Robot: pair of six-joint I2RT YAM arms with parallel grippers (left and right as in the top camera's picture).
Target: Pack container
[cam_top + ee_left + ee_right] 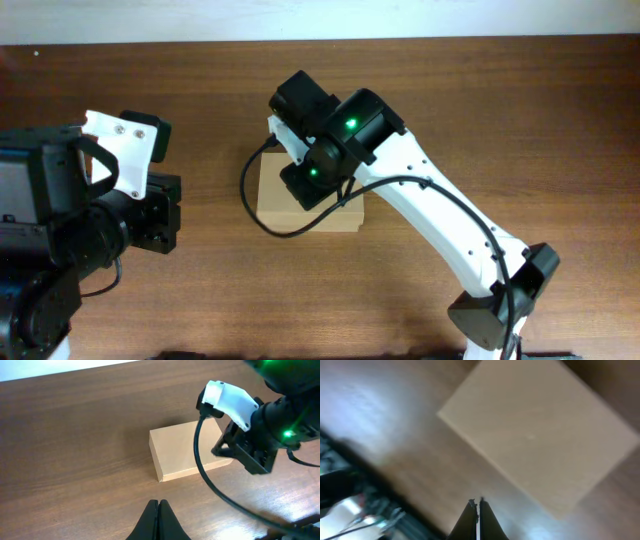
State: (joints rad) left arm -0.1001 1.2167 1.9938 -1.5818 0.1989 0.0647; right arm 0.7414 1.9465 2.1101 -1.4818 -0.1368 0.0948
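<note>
1. Two fingers of the left hand point(158, 506) are pressed together with nothing between them. The hand sits at about 9 o'clock from the container point(272, 197), well apart from it, over bare table point(480, 90).
2. One tan cardboard container lies flat on the table near the middle of the overhead view, lid down and top plain.
3. One black cable point(243, 190) loops round the container's 9 o'clock edge.
4. Over the container's 12-to-3 o'clock part hangs the right hand point(478, 505), fingers closed together and gripping nothing.
5. From 5 o'clock the right arm point(440, 215) reaches in, with green lights on its wrist.
6. Blurred as the right wrist view is, the container seems to lie at 1 o'clock from the fingertips, which are probably over wood.
</note>
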